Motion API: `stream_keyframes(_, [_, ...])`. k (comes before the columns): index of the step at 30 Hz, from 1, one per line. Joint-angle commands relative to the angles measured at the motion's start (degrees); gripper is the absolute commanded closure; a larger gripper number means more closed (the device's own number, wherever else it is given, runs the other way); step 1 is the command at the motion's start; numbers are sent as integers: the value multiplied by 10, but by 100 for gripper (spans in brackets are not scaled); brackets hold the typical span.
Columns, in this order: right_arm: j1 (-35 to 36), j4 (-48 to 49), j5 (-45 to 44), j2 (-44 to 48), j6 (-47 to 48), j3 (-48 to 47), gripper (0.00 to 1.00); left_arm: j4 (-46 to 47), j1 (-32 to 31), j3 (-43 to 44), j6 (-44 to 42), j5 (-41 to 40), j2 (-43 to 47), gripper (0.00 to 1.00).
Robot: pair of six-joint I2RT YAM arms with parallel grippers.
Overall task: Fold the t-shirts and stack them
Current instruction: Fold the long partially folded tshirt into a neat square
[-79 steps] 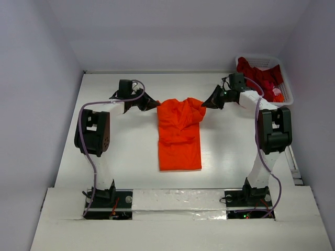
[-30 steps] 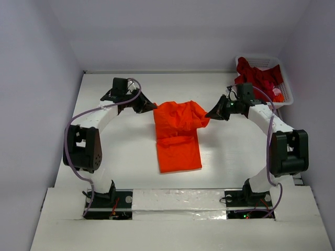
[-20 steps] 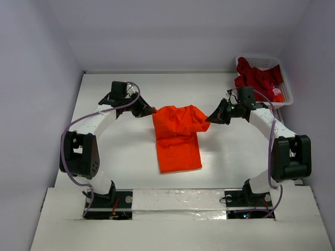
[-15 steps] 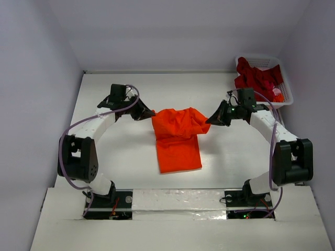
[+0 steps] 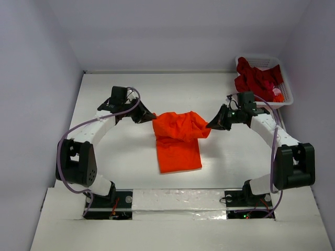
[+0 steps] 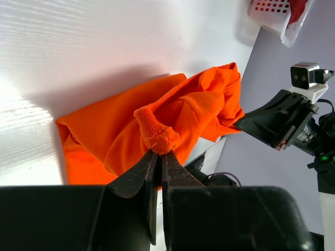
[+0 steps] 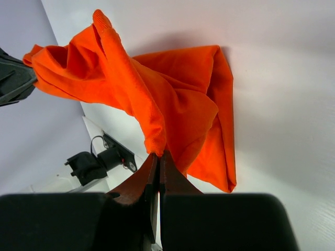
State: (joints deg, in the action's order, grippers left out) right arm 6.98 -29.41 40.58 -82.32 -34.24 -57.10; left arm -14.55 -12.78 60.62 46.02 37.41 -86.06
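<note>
**Orange t-shirt held by its two far corners over the table**

Nearest the viewer, the left arm's base (image 5: pixel 99 197) and the right arm's base (image 5: pixel 251 196) are seen bolted at the near edge of the white table (image 5: pixel 131 157). Just beyond them, at the middle of the table, the bright orange t-shirt (image 5: pixel 179 151) is laid lengthwise. Its near half is spread flat as a smooth, narrow rectangle with a straight near hem. Its far half is raised off the surface and gathered into deep folds that sag between two grips. A soft shadow is cast on the table beneath the raised cloth.

The far-left corner is pinched by the left gripper (image 5: pixel 150 117). In the left wrist view its jaws are pressed almost together on a rolled, ribbed edge of the fabric. The far-right corner is taken by the right gripper (image 5: pixel 211 125). Its jaws are likewise closed to a thin slit on a fold of the shirt, and a ribbed edge is seen standing above the grip.

Farthest away, in the far right corner of the table, a white lattice basket (image 5: pixel 289 97) is placed. The darker red t-shirts (image 5: pixel 256 78) are heaped in it above its rim, well apart from the orange one.
</note>
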Motion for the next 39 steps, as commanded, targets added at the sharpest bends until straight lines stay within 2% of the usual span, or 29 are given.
stream_keyframes(1, [7,-3,9,25,11,9,100,-8,-4,-2,0,3,40,100])
stream_keyframes(10, [7,-19,3,45,20,18,100,-50,-9,-1,-22,-15,56,100])
stream_keyframes(20, [7,-22,2,66,26,50,100,-61,-15,-88,-35,-41,85,100])
stream_keyframes(27, [7,-25,-6,83,33,77,100,-75,-32,-104,-37,-60,103,100])
stream_keyframes(32, [12,-28,-13,92,40,95,100,-80,-38,-128,-37,-71,126,90])
stream_keyframes(39, [24,-45,-54,104,55,117,100,-107,-62,-167,-42,-98,143,72])
